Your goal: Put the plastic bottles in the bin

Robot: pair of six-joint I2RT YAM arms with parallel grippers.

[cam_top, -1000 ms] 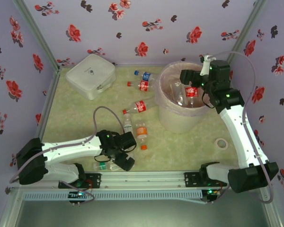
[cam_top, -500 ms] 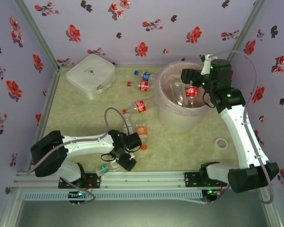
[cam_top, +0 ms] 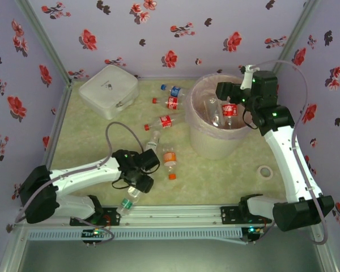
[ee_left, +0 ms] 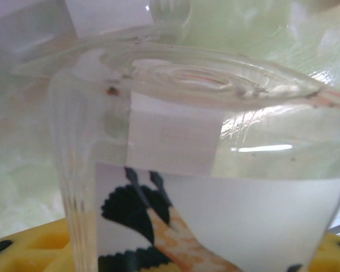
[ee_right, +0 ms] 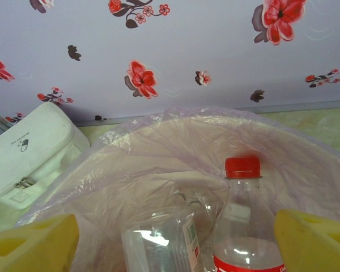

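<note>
Top view: left gripper (cam_top: 141, 182) is low at the near edge of the desk (cam_top: 226, 178), over the body of a green-labelled bottle (cam_top: 129, 199) lying flat with its label toward the arm bases. Several more bottles lie loose between the white case (cam_top: 109, 90) and the bin (cam_top: 212, 144), among them a red-labelled bottle (cam_top: 161, 122) and an orange-labelled bottle (cam_top: 169, 157). Right gripper (cam_top: 224, 92) hangs over the bin's mouth. A red-capped bottle (cam_top: 229, 109) is already inside.

Left wrist: green-labelled bottle (ee_left: 215, 170) is right against the lens, its clear body between the yellow fingers (ee_left: 22, 252) of the left gripper (ee_left: 170, 255). Jaws stand around it; cannot tell if they bite yet.

Right wrist: right gripper (ee_right: 175, 226) has its jaws spread wide with nothing between them. Red-capped bottle (ee_right: 242, 215) stands in the bagged bin (ee_right: 175, 122) just below.

Step, as I judge it: picking the green-labelled bottle. Next move calls for a firm pinch on the slick body, a lift off the desk and a carry over the loose bottles to the bin. The right arm likely has to leave the mouth first.
</note>
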